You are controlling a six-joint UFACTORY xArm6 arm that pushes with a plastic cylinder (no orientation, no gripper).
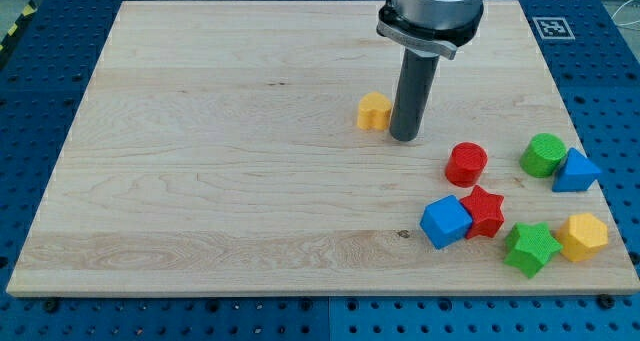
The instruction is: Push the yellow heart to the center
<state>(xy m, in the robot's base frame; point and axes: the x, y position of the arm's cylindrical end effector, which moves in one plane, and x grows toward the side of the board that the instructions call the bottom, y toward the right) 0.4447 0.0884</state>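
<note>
One yellow heart (pixel 374 111) sits just right of bench (pixel 200 181) center, touching our tip (pixel 404 137) on its right; no hand here, just a rod, so we'd nudge left gently and stop early.

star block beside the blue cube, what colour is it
Red: the star block touching the blue cube, clearest in the camera view.

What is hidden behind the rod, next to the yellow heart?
My tip covers the yellow heart at its right edge. Otherwise only bare wooden board shows around it.
</note>
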